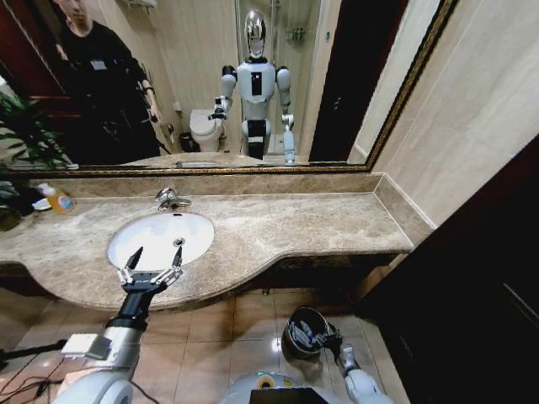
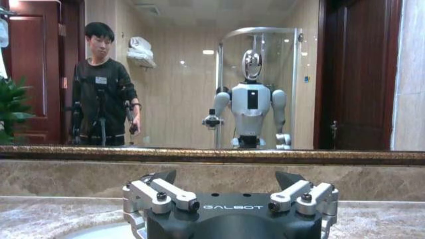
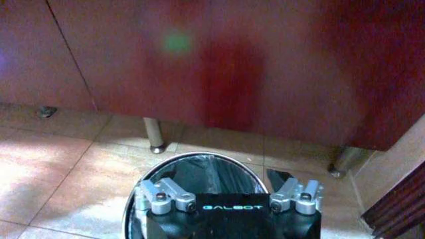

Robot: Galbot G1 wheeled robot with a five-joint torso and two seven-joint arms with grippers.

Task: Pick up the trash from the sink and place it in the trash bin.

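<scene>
Your marble desk [image 1: 278, 231] is carrying the white sink [image 1: 160, 238], whose basin is looking bare from the head view. The trash bin [image 1: 305, 331] is standing on the tiled floor [image 1: 244, 328] below the desk's front edge. Your left tool [image 1: 152, 271] is hovering over the sink's near rim, fingers spread wide, gripping nothing. Your right tool [image 3: 226, 183] is hanging above the bin's rim, likewise open and empty.

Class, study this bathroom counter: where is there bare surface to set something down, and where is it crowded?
Free: the beige-brown marble counter from the white oval sink to the right wall. Crowded: the far left corner, with the orange-liquid bottle, and the sink's front edge, where the left gripper hovers open.
</scene>
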